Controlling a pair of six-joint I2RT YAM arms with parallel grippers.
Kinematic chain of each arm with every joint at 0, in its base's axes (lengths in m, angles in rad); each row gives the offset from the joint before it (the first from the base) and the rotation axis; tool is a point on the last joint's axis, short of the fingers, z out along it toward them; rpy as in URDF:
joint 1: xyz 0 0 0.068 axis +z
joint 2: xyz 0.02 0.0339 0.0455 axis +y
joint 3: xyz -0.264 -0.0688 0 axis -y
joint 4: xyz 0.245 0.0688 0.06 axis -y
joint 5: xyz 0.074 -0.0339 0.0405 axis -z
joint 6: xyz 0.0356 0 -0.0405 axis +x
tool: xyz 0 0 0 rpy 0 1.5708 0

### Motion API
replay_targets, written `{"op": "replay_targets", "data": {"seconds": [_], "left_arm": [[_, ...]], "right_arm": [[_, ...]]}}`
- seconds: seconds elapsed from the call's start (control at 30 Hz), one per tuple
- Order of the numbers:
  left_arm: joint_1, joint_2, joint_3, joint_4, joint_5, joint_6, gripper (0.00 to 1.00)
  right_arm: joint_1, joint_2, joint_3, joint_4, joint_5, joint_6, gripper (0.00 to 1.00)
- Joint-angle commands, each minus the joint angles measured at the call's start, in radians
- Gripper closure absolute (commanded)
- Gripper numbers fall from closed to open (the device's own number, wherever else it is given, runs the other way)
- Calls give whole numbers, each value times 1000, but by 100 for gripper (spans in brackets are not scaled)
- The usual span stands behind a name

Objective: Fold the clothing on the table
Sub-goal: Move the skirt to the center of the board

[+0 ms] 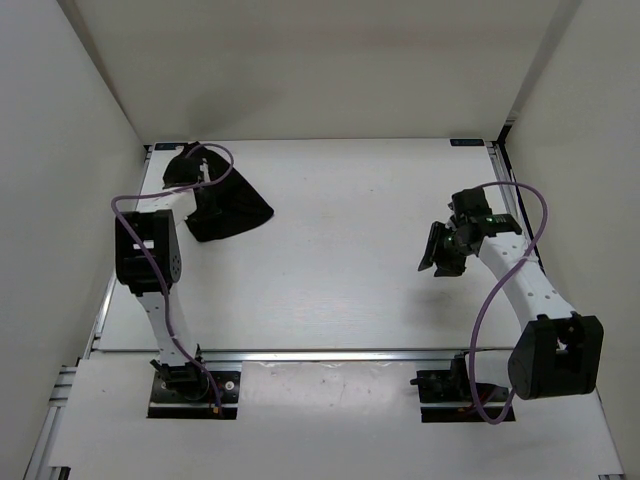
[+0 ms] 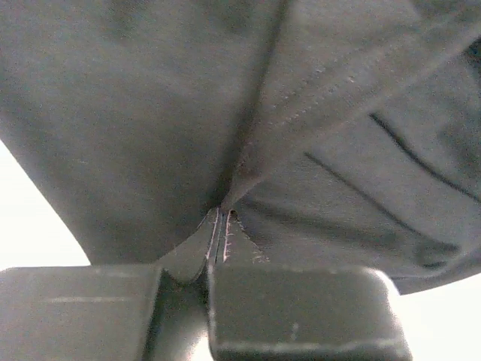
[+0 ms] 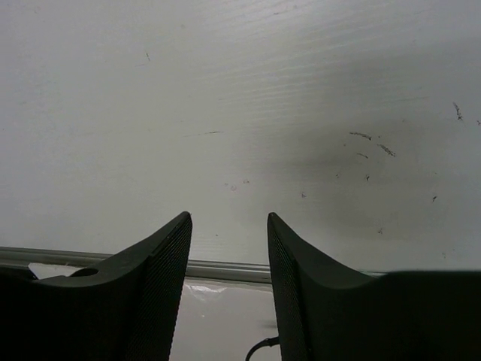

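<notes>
The left gripper (image 2: 212, 265) has its fingers closed tight on a stitched fold of the plain black soft fabric garment (image 2: 150, 135), which bunches and fans out just beyond the fingertips. The garment lies in a crumpled heap on the large flat white matte tabletop (image 1: 350, 250), well apart from the right gripper (image 3: 228, 219). That gripper's fingers stand apart with nothing between them and only bare tabletop beyond. This looks like the opening step, taking an edge to spread the heap (no fold looks made yet). The next move likely calls for releasing the pinched edge and regrasping the garment while the right fingers stay clear of it.
</notes>
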Motion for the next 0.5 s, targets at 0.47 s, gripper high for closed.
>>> {"op": "replay_targets", "data": {"seconds": [0.47], "left_arm": [[-425, -661, -266, -56, 393, -284, 75]], "right_arm": [[25, 29, -7, 116, -95, -23, 51]]}}
